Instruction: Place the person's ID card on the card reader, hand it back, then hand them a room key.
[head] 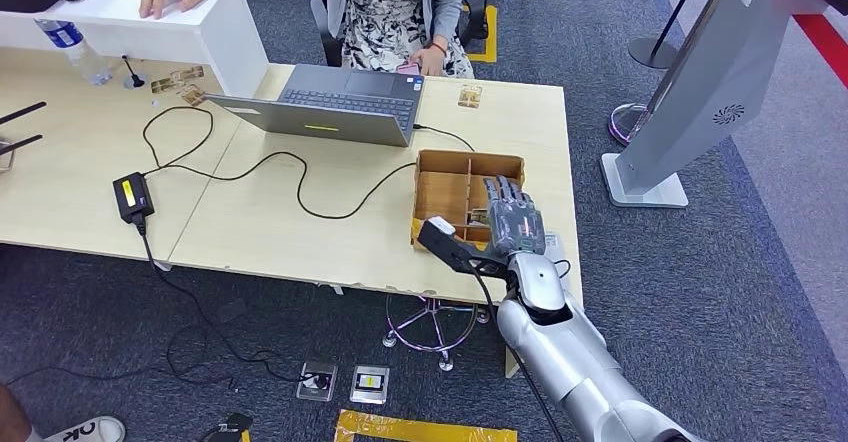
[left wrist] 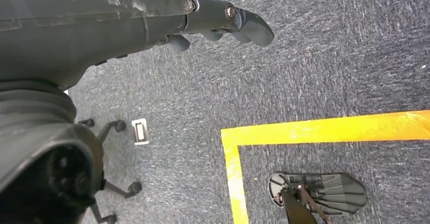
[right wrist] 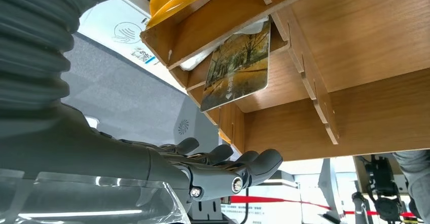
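My right hand [head: 510, 217] hovers over the wooden compartment box [head: 470, 158] at the table's right end, fingers stretched forward, thumb out to the side, holding nothing. In the right wrist view a room key card [right wrist: 236, 67] with an autumn tree picture leans inside a slot of the box [right wrist: 355, 112], a short way beyond my fingers [right wrist: 253, 165]. The black power adapter [head: 132, 196] with a yellow label lies at the left of the table on its cable. My left hand [left wrist: 223, 21] hangs over the carpet, empty. A person [head: 390, 7] sits behind the laptop.
An open grey laptop [head: 345, 102] stands mid-table, with a black cable [head: 300, 177] looping across the top. A small card lies beside the laptop. A white counter [head: 150, 22], a water bottle [head: 72, 47] and a grey kiosk [head: 700, 92] stand around.
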Robot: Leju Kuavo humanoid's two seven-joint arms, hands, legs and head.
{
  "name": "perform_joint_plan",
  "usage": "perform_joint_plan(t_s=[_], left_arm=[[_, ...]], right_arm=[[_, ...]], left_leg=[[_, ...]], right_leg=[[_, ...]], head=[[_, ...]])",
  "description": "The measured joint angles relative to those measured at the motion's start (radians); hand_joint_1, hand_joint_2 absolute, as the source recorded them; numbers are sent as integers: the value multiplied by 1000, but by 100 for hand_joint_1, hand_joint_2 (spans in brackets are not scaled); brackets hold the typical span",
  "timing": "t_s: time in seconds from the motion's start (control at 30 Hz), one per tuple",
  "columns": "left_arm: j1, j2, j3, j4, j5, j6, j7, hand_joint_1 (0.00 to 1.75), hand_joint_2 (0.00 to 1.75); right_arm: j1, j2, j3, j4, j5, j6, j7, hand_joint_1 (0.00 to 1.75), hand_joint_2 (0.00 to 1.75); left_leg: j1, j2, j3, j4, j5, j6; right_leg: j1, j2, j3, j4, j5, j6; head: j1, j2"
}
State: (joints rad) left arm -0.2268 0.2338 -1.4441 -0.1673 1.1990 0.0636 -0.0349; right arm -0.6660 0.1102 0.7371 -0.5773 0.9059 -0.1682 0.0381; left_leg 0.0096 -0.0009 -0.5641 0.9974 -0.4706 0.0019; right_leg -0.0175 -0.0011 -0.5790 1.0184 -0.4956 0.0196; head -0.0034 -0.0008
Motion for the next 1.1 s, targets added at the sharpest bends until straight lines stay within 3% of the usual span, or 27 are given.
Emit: perform_joint_plan(t_s=[0.3,0.37,0.5,0.63,0.7,0.73,0.83,0.87,0.97,1.0,1.03,1.1], left_arm=[[0,0,0,0,5,0,0,0,0],[0,0,0,0,5,0,0,0,0],[0,0,0,0,4,-1,0,0,0],[0,0,-4,0,3,-2,0,0,0],[-1,0,-6,0,1,-3,0,0,0],[-1,0,-7,0,-1,-3,0,0,0],[-1,0,-10,0,-3,-4,0,0,0],[-1,0,-12,0,-3,-5,0,0,0],[-1,0,-16,0,-3,-5,0,0,0],[-1,0,-17,0,-3,-5,0,0,0],[-1,0,-17,0,-3,-5,0,0,0],[-1,0,-17,0,-3,-5,0,0,0]], right_arm=[[-1,0,-1,25,-1,2,-3,0,175],[-2,0,-2,30,-1,2,-4,9,175],[-3,0,-3,41,-2,2,-13,175,175],[-6,5,-10,53,-8,2,-31,3,175],[-9,6,-11,58,-7,-1,-31,0,175],[-9,6,-11,60,-7,-4,-31,0,131],[-10,7,-13,68,-4,-15,-30,1,131],[-10,8,-14,72,-4,-18,-31,45,175],[-11,10,-16,80,-3,-24,-36,175,175],[-12,11,-17,83,-2,-25,-41,175,175],[-13,12,-18,86,-2,-26,-48,147,175],[-16,13,-19,91,0,-27,-59,60,175]], left_leg=[[0,0,0,0,0,0],[0,0,0,0,0,0],[0,0,0,0,0,0],[0,0,0,0,0,0],[0,0,0,0,0,0],[0,0,0,0,0,0],[0,0,0,0,0,0],[0,0,0,0,0,0],[0,0,0,0,0,0],[0,0,0,0,0,0],[0,0,0,0,0,0],[0,0,0,0,0,0]], right_leg=[[0,0,0,0,0,0],[0,0,0,0,0,0],[0,0,0,0,0,0],[0,0,0,0,0,0],[0,0,0,0,0,0],[0,0,0,0,0,0],[0,0,0,0,0,0],[0,0,0,0,0,0],[0,0,0,0,0,0],[0,0,0,0,0,0],[0,0,0,0,0,0],[0,0,0,0,0,0]], head=[[0,0],[0,0],[0,0],[0,0],[0,0],[0,0],[0,0],[0,0],[0,0],[0,0],[0,0],[0,0]])
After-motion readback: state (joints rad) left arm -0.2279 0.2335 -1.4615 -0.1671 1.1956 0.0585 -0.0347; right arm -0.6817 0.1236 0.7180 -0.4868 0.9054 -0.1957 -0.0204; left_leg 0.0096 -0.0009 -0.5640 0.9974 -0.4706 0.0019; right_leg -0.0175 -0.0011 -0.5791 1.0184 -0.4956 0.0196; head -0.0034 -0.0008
